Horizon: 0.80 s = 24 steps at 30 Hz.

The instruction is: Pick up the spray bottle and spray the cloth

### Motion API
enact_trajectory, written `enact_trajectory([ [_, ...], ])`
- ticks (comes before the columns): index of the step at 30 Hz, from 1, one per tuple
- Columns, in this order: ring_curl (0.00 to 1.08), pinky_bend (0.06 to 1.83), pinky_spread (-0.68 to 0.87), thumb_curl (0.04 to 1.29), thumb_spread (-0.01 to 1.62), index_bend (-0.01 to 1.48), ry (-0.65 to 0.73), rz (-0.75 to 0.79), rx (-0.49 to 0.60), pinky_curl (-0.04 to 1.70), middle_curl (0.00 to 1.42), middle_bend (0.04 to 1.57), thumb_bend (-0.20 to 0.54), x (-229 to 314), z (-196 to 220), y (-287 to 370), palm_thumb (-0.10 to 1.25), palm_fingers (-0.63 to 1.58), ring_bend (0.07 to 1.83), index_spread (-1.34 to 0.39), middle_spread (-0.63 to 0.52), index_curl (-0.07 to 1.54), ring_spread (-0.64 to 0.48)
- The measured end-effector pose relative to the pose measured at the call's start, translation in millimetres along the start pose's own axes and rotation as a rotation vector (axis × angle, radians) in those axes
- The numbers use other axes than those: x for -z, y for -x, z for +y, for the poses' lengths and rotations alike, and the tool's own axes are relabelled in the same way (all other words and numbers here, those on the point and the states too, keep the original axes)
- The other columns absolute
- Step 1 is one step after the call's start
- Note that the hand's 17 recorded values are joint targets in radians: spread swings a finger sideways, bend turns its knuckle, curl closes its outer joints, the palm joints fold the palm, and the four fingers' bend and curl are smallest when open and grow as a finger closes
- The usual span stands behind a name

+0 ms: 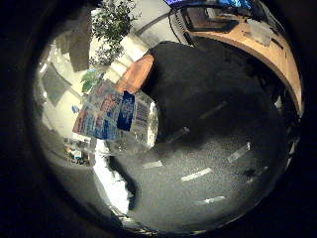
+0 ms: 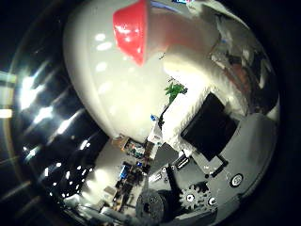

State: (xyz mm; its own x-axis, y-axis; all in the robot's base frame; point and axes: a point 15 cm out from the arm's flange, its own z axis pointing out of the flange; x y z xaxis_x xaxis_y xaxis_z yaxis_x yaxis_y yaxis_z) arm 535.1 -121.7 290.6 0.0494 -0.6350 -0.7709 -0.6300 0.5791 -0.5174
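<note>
Spray bottle (image 2: pixel 108 80) is up off the dark carpet floor (image 1: pixel 213 163), tight against the palm, its labelled clear body (image 1: pixel 119 119) hanging in the air. Robot hand (image 2: pixel 207 155) looks closed round it, though the fingers barely show. Red nozzle (image 2: pixel 131 30) visible. Cloth in view, and spraying is probably still left.

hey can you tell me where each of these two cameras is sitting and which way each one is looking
Little finger side palm view: on the palm, looking past the spray bottle, whose clear labelled body is close, to grey carpet and a wooden table; no hand parts show.
Thumb side palm view: on the palm, facing the bottle's white head and red nozzle, very close; the hand shows its black, white and geared parts.
Shared: the bottle.
</note>
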Motion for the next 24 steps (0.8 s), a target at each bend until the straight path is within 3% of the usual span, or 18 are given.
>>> enact_trajectory([
  [11, 0.83, 1.24, -0.21, 0.31, 1.28, 1.16, -0.042, -0.045, 0.026, 1.15, 0.98, 1.25, -0.008, 11, -14, 22, 0.93, 0.93, 1.42, -0.30, -0.23, 0.93, -0.27],
  [24, 0.88, 1.14, -0.20, 0.34, 1.28, 1.17, -0.036, -0.044, 0.005, 1.34, 0.98, 1.26, -0.008, 15, 5, 23, 0.96, 0.98, 1.37, -0.26, -0.21, 0.87, -0.27],
])
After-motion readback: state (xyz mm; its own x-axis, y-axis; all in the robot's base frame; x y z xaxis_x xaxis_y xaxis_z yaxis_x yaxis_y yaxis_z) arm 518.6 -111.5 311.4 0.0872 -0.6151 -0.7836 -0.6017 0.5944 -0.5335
